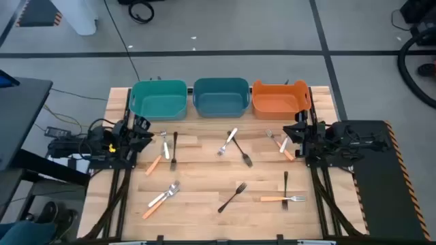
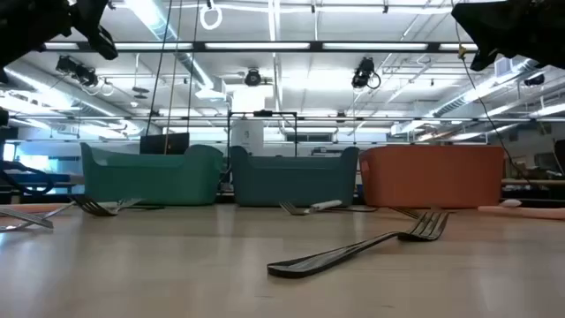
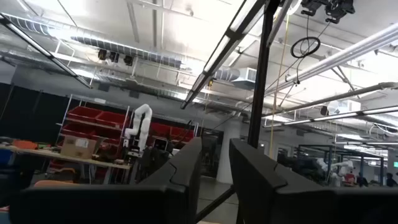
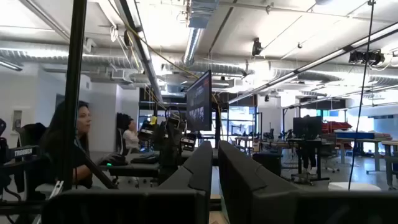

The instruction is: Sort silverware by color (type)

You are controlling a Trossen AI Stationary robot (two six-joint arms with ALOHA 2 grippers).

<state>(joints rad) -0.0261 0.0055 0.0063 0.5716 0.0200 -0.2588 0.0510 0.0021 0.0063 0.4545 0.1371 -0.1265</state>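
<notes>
About a dozen slim forks and knives lie flat and scattered on the wooden table. There is a black fork (image 1: 231, 197) (image 2: 353, 252), an orange-handled fork (image 1: 283, 199), a black knife (image 1: 285, 184), a white fork (image 1: 228, 141) beside a black one (image 1: 242, 152), a black fork (image 1: 174, 150), and a white-and-orange pair (image 1: 162, 198). My left gripper (image 1: 146, 133) (image 3: 216, 146) is parked at the table's left edge, slightly open. My right gripper (image 1: 294, 131) (image 4: 215, 146) is parked at the right edge, fingers together. Both are raised off the table and hold nothing.
Three bins stand in a row along the far edge: teal (image 1: 159, 99), blue (image 1: 221, 96) and orange (image 1: 279, 97). Bare wood lies along the near edge and between the pieces. People sit in the room beyond the table (image 4: 74, 137).
</notes>
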